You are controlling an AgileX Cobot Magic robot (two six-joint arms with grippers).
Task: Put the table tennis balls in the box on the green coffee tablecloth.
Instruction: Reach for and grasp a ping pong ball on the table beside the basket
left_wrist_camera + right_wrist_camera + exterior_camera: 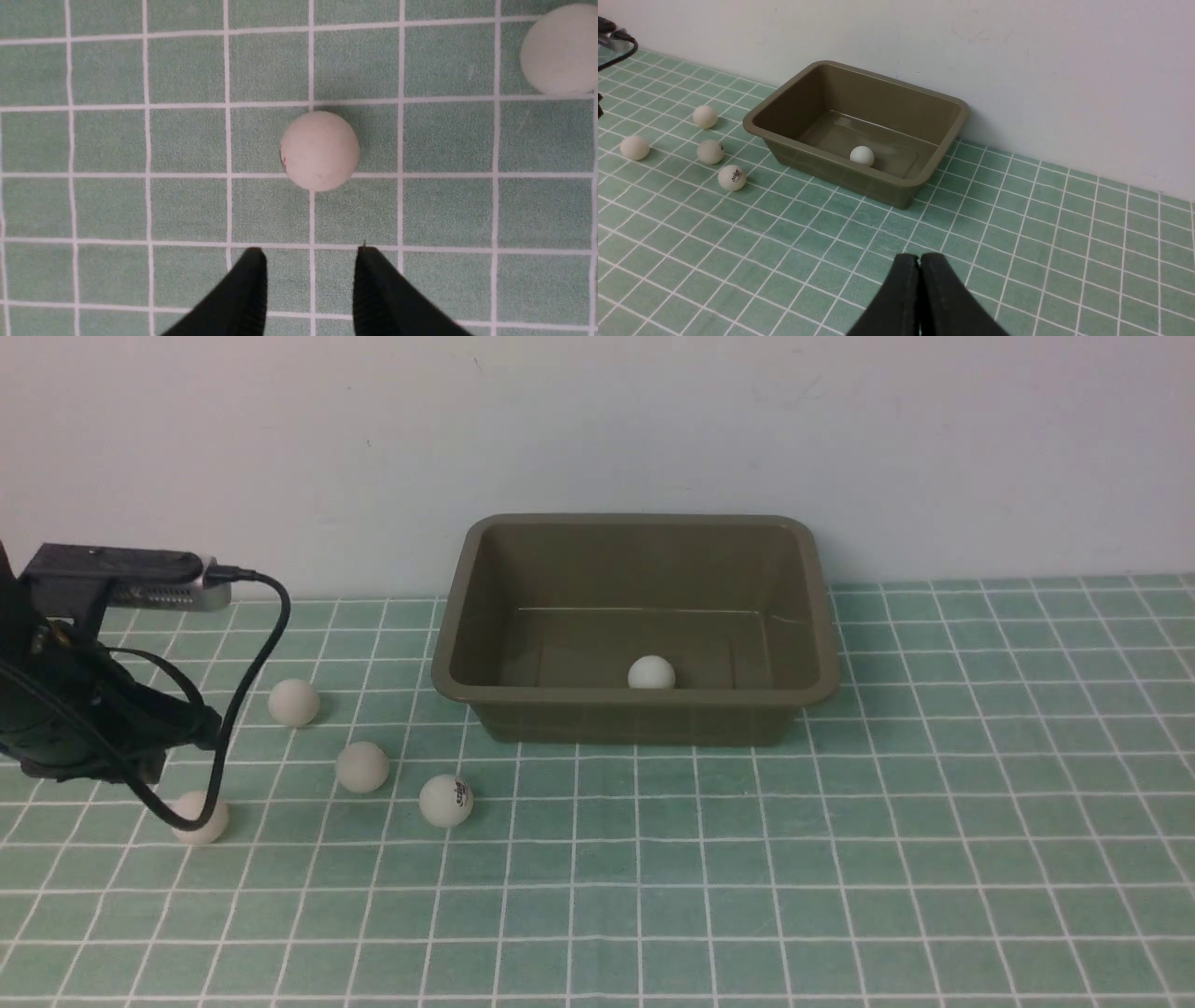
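Note:
Several white table tennis balls lie on the green coffee tablecloth (747,896), left of the box: one (294,702), one (362,766), one with a dark logo (445,800), and one (200,818) partly behind a cable. Another ball (651,673) rests inside the olive-brown box (635,723). My left arm (75,719) hangs at the far left over the cloth. In the left wrist view its gripper (310,254) is open and empty, with a ball (320,150) just beyond the fingertips and another ball (560,49) further off. My right gripper (920,259) is shut on nothing, short of the box (831,172).
A pale wall (597,429) rises directly behind the box. A black cable (252,681) loops down from the left wrist camera to the cloth by the nearest ball.

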